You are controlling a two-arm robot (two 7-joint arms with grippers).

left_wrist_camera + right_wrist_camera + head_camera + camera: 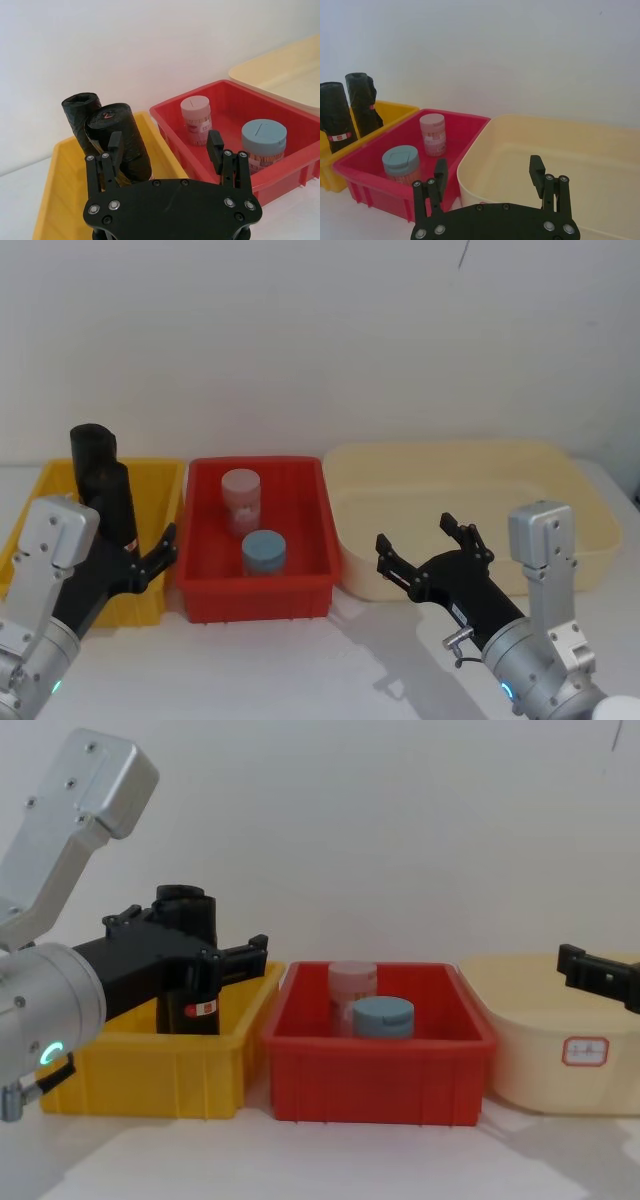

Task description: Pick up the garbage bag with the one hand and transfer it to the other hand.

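Black and dotted with silver screw heads, the left gripper (165, 144) shows its flat palm plate closest. Its two slim fingers (116, 145) are spread wide apart and pinch nothing. Just ahead of the jaws stands the garbage bag (119, 142), a matte black cylinder of crinkled, tightly wound plastic. Its long axis runs upright or nearly so, with the hollow core end pointing up. A small red-and-white label band circles it low down, as the chest view shows. The roll sits nearer one finger than the other, and whether that finger touches it cannot be told. Beyond the bag, farther from the gripper and right against it, a second roll (79, 112) of the same black plastic also stands on end. Both rest inside the yellow bin (52, 192), a smooth, hard-plastic rectangular box beneath and ahead of the fingers. To this gripper's right lies the glossy red bin (282, 177), holding a pink jar (196, 120) and a blue-lidded jar (263, 142), both round and upright.

On its silver wrist, the right gripper (415, 532) hovers with fingers likewise spread and empty. It is at the near wall of the cream tub (530, 1060), a rounded matte basin. The garbage bag is well off to its left, past the red bin.
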